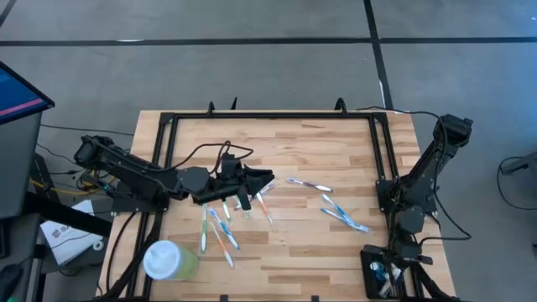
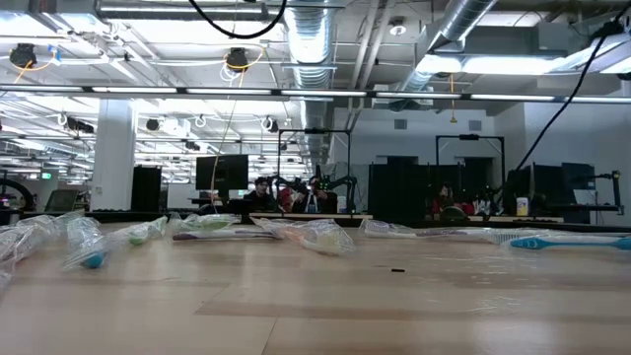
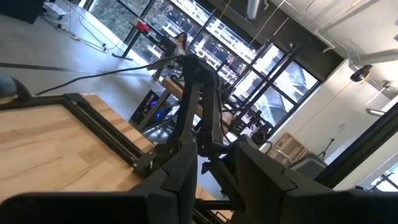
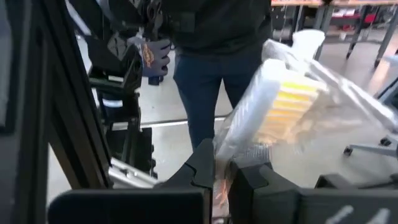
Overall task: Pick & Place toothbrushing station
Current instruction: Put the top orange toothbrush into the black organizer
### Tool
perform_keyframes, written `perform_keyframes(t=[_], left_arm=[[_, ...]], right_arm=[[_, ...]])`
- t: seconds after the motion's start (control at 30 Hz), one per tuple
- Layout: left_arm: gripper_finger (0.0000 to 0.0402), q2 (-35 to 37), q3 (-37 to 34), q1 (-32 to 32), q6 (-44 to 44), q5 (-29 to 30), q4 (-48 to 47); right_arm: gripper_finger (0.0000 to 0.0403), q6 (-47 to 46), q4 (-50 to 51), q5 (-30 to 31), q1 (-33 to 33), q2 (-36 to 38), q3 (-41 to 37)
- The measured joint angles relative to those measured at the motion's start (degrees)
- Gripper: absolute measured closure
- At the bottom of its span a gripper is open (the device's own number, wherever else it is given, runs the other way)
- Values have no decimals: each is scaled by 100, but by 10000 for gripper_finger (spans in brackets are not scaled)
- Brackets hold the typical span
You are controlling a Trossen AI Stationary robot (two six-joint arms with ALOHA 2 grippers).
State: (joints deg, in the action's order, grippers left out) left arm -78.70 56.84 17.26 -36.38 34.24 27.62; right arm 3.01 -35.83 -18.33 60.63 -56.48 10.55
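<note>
the right gripper [image 4: 221, 177] is clenched on a wrapped toothbrush [image 4: 292, 109], a yellow-bristled head in clear film sticking out past its fingers. in the high view this gripper hangs low at the table's near right corner, right over the toothbrushing station [image 1: 379, 270], a small black holder with one or two brush handles showing in it. the station's long axis runs from the table's near edge toward its far edge, and its slotted top faces up.

the left gripper [image 1: 262, 179] lies out over the middle of the wooden table [image 1: 319, 243], above a cluster of wrapped brushes [image 1: 220, 228]; its fingers are slightly apart.

by my reading the task is only partly done: a few brushes are in or at the station, while many are still loose, including a second scatter [image 1: 336, 205] right of centre. a pale green cup [image 1: 170, 260] stands near the left corner.
</note>
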Motion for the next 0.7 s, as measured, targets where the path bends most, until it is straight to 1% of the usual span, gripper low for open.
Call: perform_keyframes(t=[0.13,0.33,0.7], left_arm=[[297,0,0,-38,-55,0,0],[297,0,0,-38,-56,0,-18],[297,0,-2,-38,-171,0,-238]], right_arm=[[390,5,-175,-39,1,-292,-2],[373,-44,-407,-177,-102,-545,-7],[377,212,-401,-211,-313,-551,0]])
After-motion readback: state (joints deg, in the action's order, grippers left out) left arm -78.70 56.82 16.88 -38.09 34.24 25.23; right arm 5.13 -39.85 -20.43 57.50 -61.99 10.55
